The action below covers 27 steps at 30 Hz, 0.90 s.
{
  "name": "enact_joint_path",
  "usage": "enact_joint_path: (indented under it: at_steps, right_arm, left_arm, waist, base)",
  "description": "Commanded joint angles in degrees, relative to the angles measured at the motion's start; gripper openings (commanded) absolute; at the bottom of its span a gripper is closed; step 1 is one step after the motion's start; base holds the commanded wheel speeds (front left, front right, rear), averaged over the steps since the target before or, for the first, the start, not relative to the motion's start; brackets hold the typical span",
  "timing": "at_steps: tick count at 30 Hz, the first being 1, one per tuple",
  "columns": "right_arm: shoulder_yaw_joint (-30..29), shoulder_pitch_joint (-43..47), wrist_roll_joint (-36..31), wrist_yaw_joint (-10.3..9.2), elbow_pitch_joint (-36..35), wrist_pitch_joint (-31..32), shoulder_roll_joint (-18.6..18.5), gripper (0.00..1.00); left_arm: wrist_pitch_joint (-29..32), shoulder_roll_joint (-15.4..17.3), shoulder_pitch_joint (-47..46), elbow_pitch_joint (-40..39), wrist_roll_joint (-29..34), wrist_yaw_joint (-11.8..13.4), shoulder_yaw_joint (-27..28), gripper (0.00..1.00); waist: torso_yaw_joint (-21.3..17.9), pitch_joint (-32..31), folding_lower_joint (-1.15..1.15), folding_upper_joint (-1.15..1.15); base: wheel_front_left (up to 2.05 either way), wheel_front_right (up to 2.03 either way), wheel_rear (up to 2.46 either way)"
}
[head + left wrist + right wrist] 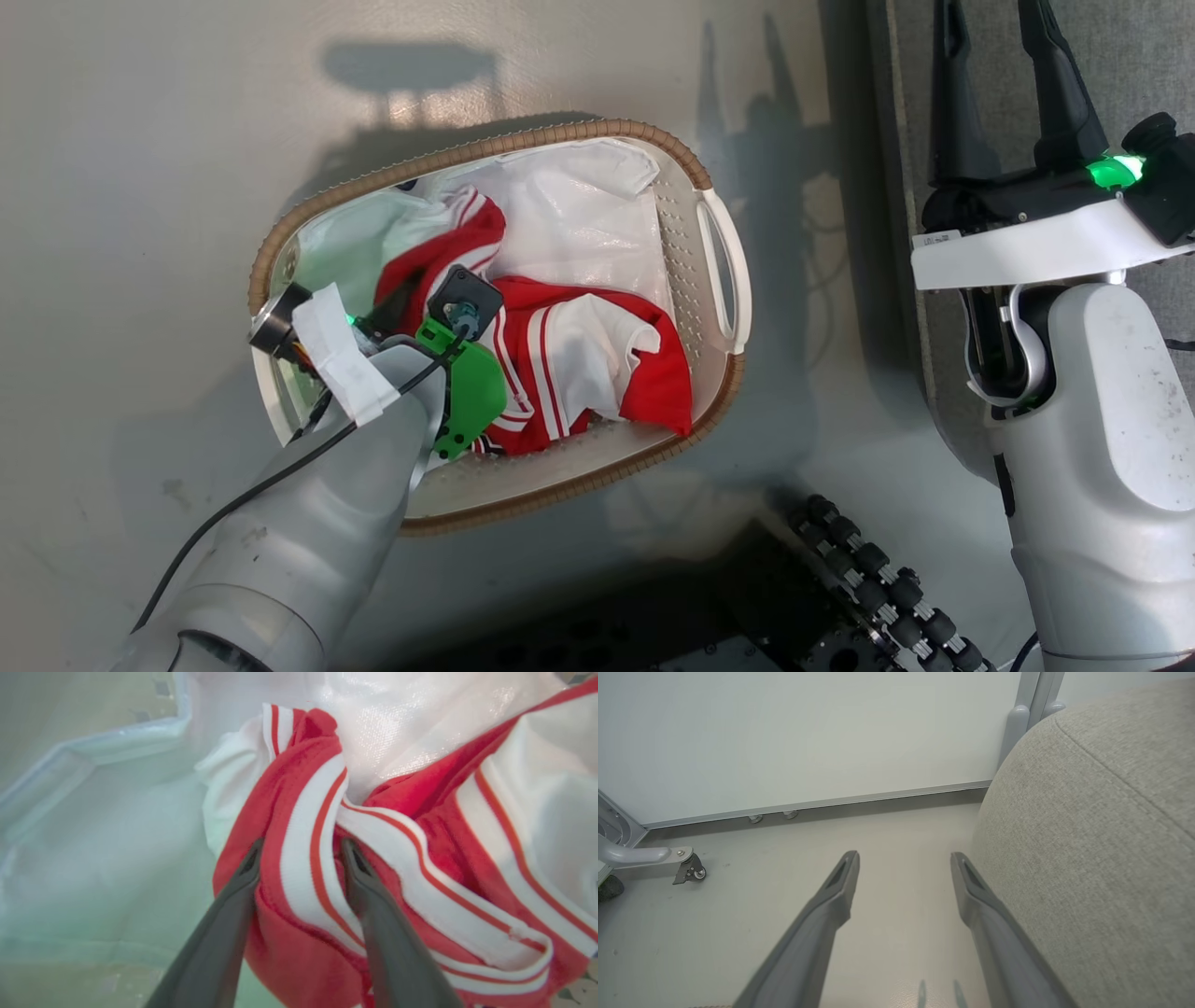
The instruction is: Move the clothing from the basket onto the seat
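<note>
The basket (485,149), oval and white with a brown rim, sits on the floor in the head view. Inside lies the clothing (560,373), red with white stripes, on a white liner sheet (579,215). My left arm reaches down into the basket's left end. In the left wrist view my left gripper (302,854) is open, its two fingers straddling a raised fold of the red and white striped clothing (308,826). My right gripper (990,28) is open and empty, held beside the grey seat (1101,835), apart from the basket.
The seat's edge (1148,65) runs along the right of the head view. My base with black rollers (878,579) lies below the basket. A white wall panel (808,732) and a caster leg (691,870) stand beyond the right gripper.
</note>
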Motion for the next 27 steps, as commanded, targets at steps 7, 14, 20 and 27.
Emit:
enact_joint_path:
  at_steps: [7, 14, 20, 27]
  right_arm:
    - [0.1, 1.2, -1.0, -0.06, 1.2, -0.3, -0.2, 1.00]
    - [-0.1, 3.9, -3.6, -0.06, 2.8, -0.3, -0.2, 1.00]
    - [-0.8, 7.5, -6.7, -0.06, 4.9, -0.3, -0.2, 1.00]
    - [-0.2, 12.7, -9.4, -0.06, 7.5, -0.3, -0.2, 1.00]
  left_arm:
    - [-3.1, 0.3, 3.7, -4.2, -3.9, -1.6, -1.3, 0.00]
    - [-8.4, 0.3, 7.7, -8.1, -7.8, -2.8, -1.6, 0.00]
    - [-11.2, 0.3, 9.8, -12.4, -9.7, -3.0, -1.1, 0.00]
    - [-11.9, 1.7, 11.3, -21.1, -9.2, -3.0, 0.3, 0.00]
  waist:
    - [1.3, -3.2, 0.00, 0.54]
    - [3.7, -10.2, 0.00, 0.54]
    - [6.6, -18.9, 0.00, 0.54]
    - [9.1, -30.3, 0.00, 0.54]
  base:
    - [0.00, 0.00, 0.00]
    - [0.00, 0.00, 0.00]
    - [0.00, 0.00, 0.00]
    - [0.00, 0.00, 0.00]
